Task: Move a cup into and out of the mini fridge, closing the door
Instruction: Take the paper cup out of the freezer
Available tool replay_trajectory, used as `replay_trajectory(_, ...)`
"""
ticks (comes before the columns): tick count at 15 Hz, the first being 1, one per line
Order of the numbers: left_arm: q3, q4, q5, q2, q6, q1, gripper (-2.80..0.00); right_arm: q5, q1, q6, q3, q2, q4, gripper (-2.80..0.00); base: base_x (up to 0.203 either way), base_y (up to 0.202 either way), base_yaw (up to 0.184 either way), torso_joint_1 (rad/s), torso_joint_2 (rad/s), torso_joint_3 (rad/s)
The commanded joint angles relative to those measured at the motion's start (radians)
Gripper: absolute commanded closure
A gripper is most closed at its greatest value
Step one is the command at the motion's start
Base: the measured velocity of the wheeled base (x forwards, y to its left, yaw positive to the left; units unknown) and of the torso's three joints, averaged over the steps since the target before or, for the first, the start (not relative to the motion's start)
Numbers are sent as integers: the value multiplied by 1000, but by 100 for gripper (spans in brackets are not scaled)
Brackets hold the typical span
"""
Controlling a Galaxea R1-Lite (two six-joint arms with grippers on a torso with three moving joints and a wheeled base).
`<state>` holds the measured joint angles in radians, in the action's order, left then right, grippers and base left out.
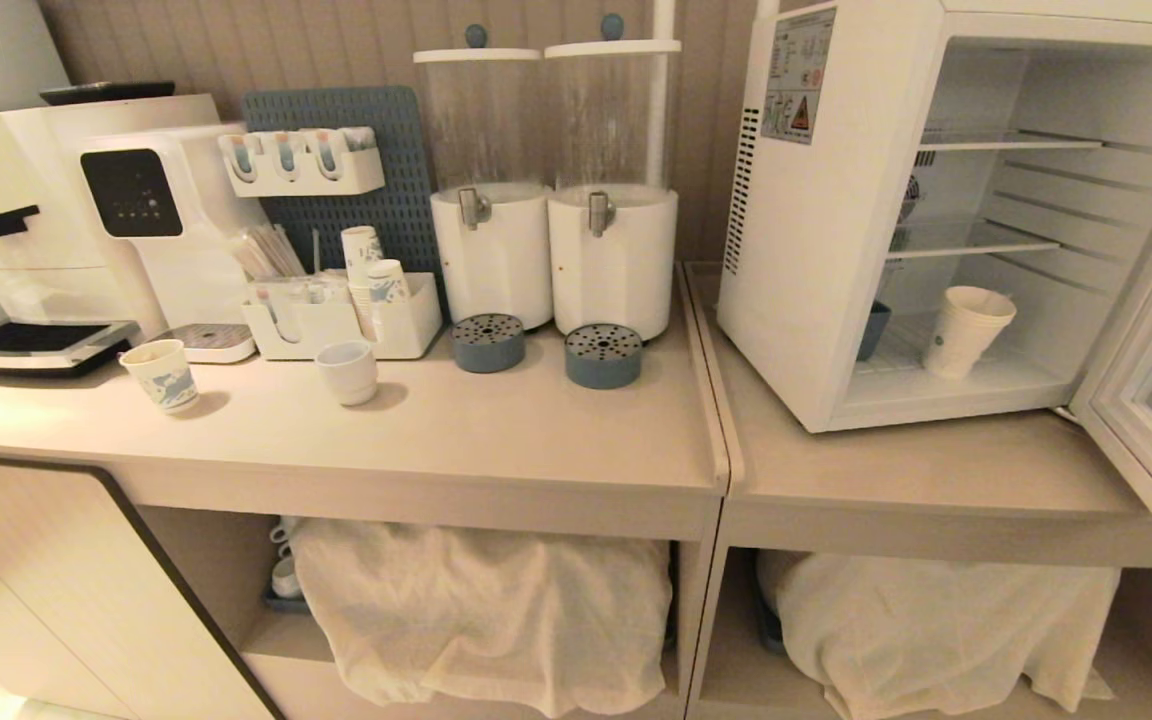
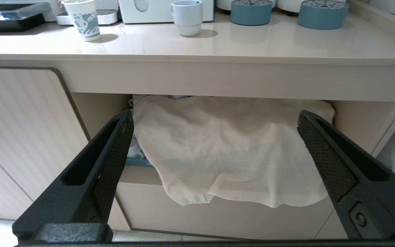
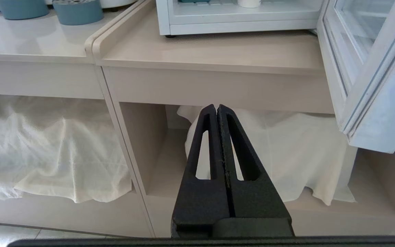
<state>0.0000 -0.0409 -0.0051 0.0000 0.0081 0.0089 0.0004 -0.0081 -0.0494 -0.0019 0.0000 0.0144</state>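
You see the door (image 1: 1151, 400) only in part: the head view's right edge cuts it off. The warning sticker (image 1: 798, 75) text is too small to read. White cloths (image 1: 481, 610) hide most of what the lower shelves hold.

Two pale counters stand side by side, touching along a raised edge. On the left counter (image 1: 456, 440) sit a white coffee machine (image 1: 46, 200), a white water machine (image 1: 161, 215), a white box of cups and sticks (image 1: 336, 320), two tall drink tanks (image 1: 556, 180) and two round blue drip trays (image 1: 544, 350). Near the front stand a short paper cup with a blue pattern (image 1: 164, 374) and a squat white cup (image 1: 347, 371), well apart. On the right counter (image 1: 896, 480) stands the mini fridge (image 1: 816, 230). Under each counter is an open shelf (image 1: 286, 645) holding a lump covered by a white cloth (image 1: 481, 610).
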Motion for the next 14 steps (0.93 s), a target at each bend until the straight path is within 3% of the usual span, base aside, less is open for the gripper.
replay_trajectory(1, 14, -1, 1, 0, -2, 0, -280, -2, 0, 0, -7, 0, 9, 0, 0, 0, 0, 0, 0, 0)
replay_trajectory(12, 14, -1, 1, 0, -5, 0, -280, -2, -1, 0, -16, 0, 34, 0, 0, 0, 0, 0, 0, 0)
replay_trajectory(14, 14, -1, -1, 0, -3, 0, -280, -4, -1, 0, -116, 7, 69, 0, 0, 0, 0, 0, 0, 0)
